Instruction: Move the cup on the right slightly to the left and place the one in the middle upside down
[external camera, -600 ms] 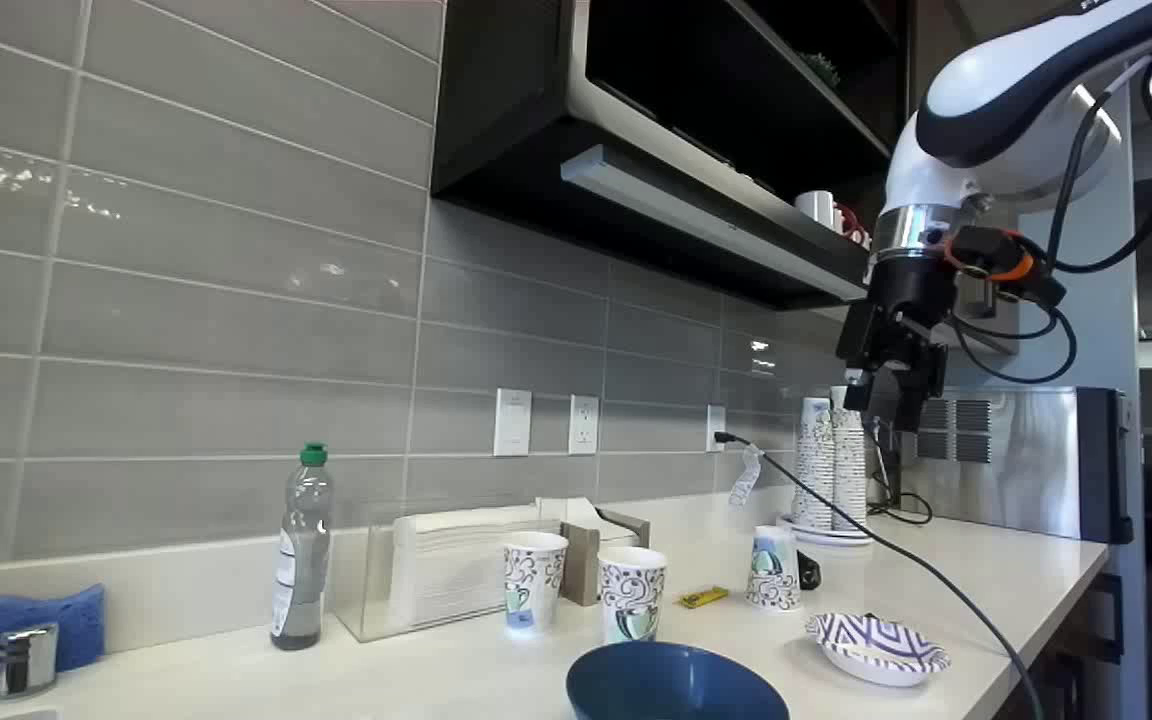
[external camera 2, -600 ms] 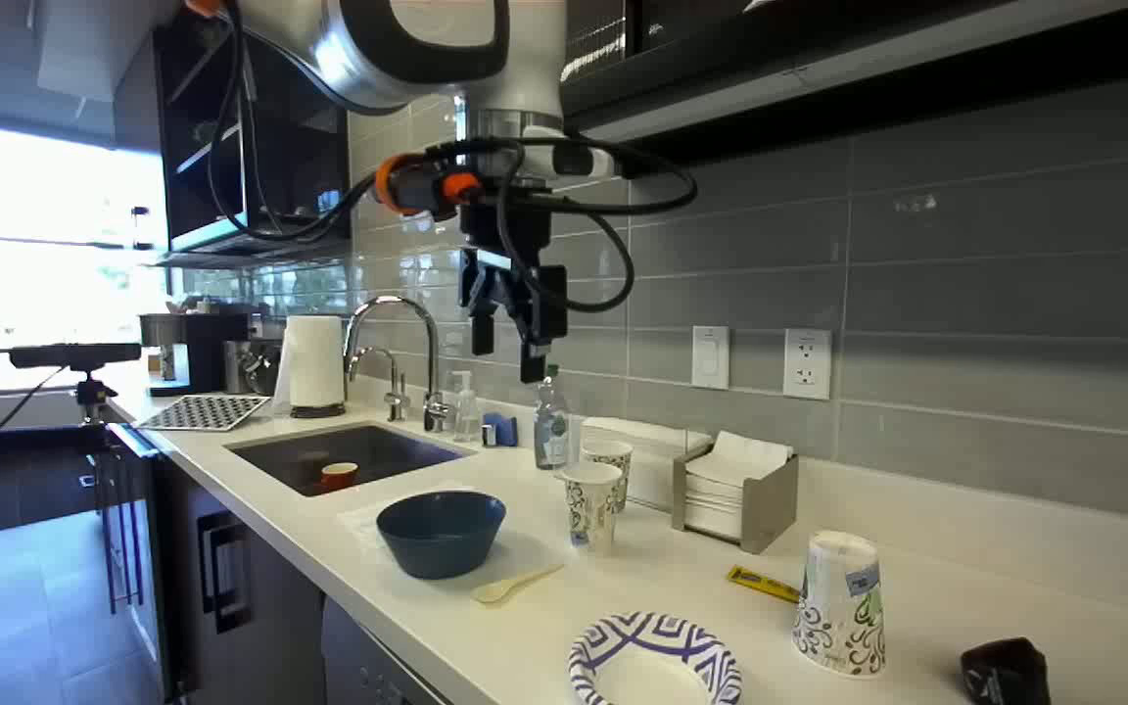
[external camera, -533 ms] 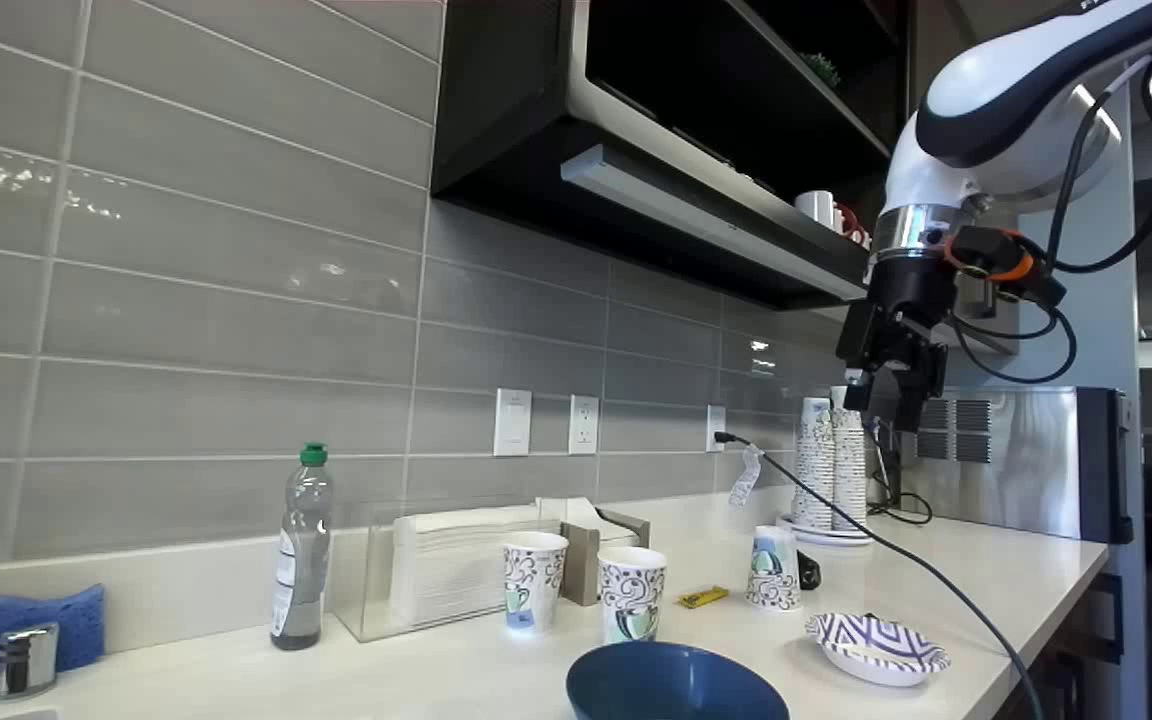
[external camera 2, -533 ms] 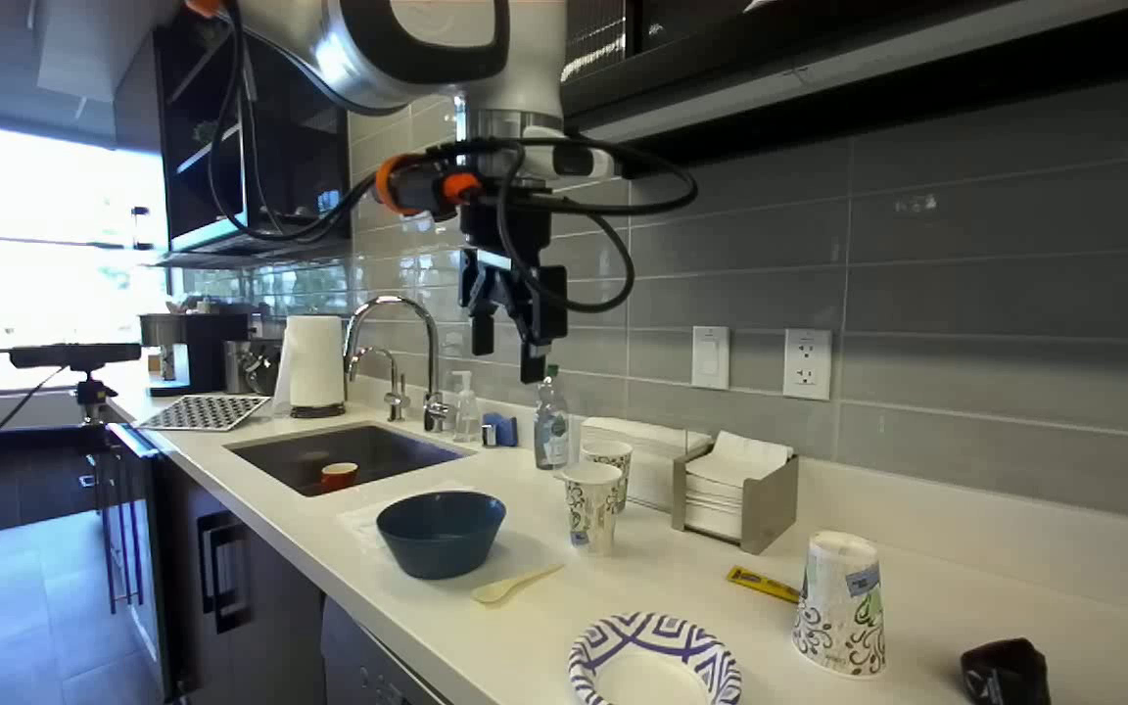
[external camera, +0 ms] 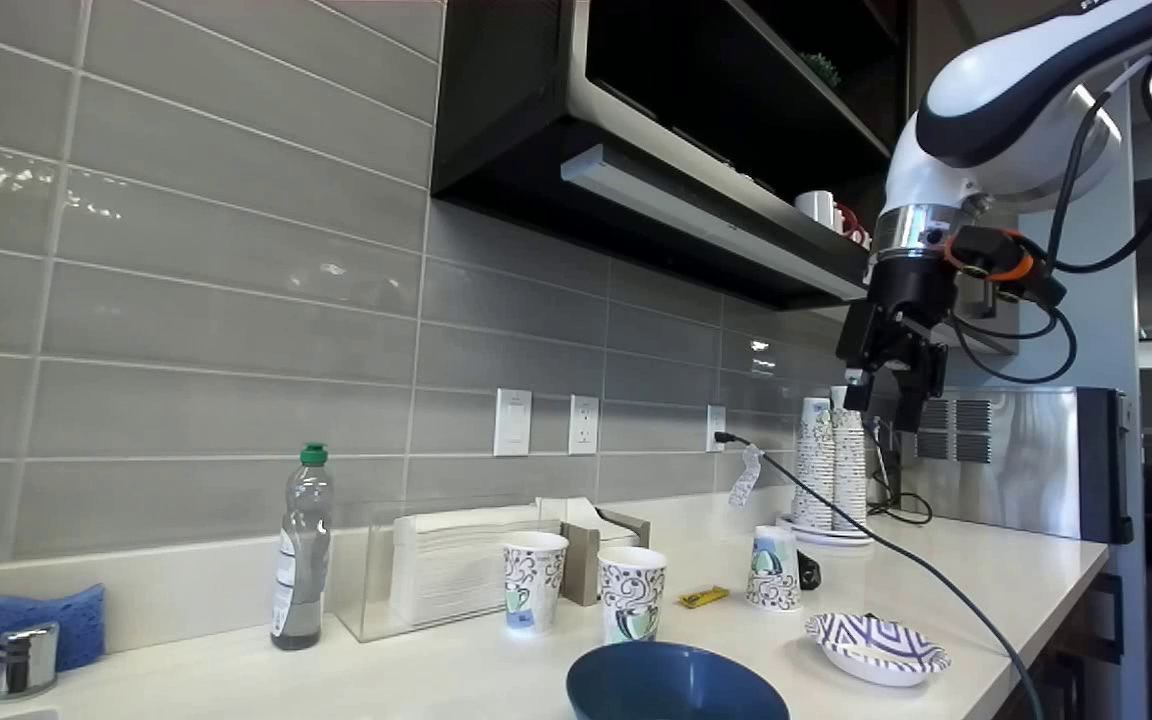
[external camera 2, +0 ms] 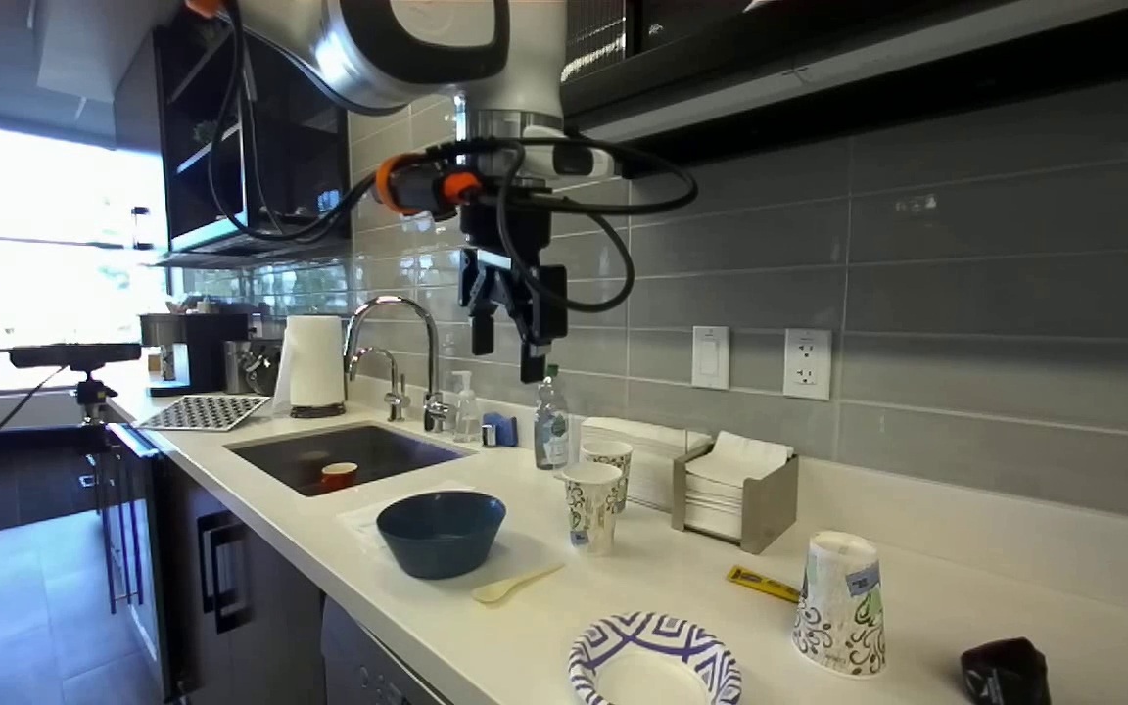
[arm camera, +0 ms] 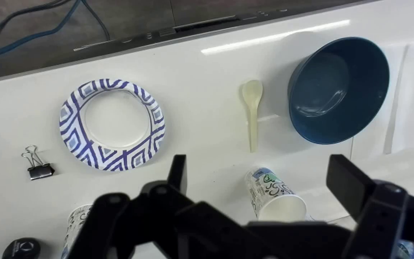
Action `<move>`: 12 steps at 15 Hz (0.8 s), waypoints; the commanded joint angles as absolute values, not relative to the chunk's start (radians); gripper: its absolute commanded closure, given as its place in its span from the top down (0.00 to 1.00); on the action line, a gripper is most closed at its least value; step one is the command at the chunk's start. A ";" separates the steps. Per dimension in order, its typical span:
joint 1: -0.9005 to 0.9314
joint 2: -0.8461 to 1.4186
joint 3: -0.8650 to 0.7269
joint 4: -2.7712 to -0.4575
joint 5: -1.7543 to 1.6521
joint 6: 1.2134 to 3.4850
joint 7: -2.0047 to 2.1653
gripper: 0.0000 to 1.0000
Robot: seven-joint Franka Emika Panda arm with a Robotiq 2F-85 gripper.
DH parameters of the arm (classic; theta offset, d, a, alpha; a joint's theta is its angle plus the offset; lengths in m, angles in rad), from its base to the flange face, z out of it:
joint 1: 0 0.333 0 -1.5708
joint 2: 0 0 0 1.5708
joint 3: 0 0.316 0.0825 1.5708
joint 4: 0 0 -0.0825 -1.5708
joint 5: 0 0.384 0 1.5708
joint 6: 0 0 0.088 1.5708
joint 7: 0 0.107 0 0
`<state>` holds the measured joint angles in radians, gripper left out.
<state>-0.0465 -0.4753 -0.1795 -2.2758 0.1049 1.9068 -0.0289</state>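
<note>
Three patterned paper cups stand on the white counter. The middle cup is upright and shows in an exterior view (external camera: 631, 597), in another exterior view (external camera 2: 591, 514) and in the wrist view (arm camera: 270, 190). A second upright cup (external camera: 533, 585) stands close beside it, partly behind it in an exterior view (external camera 2: 621, 475); the wrist view barely shows it. A third cup is upside down, apart from them, in both exterior views (external camera: 773, 570) (external camera 2: 840, 607); the wrist view shows part of it (arm camera: 74, 225). My gripper (external camera: 883, 400) (external camera 2: 507, 352) (arm camera: 259, 174) is open and empty, high above the counter.
A blue bowl (external camera 2: 440, 534), a pale spoon (external camera 2: 515, 585) and a patterned paper plate (external camera 2: 657, 666) lie near the counter's front. A napkin holder (external camera 2: 735, 494) and a soap bottle (external camera: 301, 555) stand by the wall. A yellow packet (external camera 2: 763, 583) lies between the cups. A cabinet (external camera: 676, 210) overhangs.
</note>
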 commanded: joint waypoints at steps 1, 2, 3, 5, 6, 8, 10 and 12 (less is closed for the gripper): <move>-0.068 -0.473 -0.162 -2.274 0.114 1.904 -0.037 1.00; -0.065 -0.456 -0.165 -2.267 0.117 1.919 -0.049 1.00; -0.063 -0.429 -0.166 -2.255 0.111 1.937 -0.062 1.00; -0.055 -0.373 -0.174 -2.231 0.124 1.980 -0.091 1.00; -0.053 -0.342 -0.173 -2.219 0.118 2.004 -0.104 1.00; -0.058 -0.278 -0.166 -2.192 0.089 2.064 -0.126 1.00; -0.071 -0.207 -0.159 -2.146 0.038 2.114 -0.133 1.00; -0.082 -0.145 -0.158 -2.098 -0.018 2.155 -0.136 1.00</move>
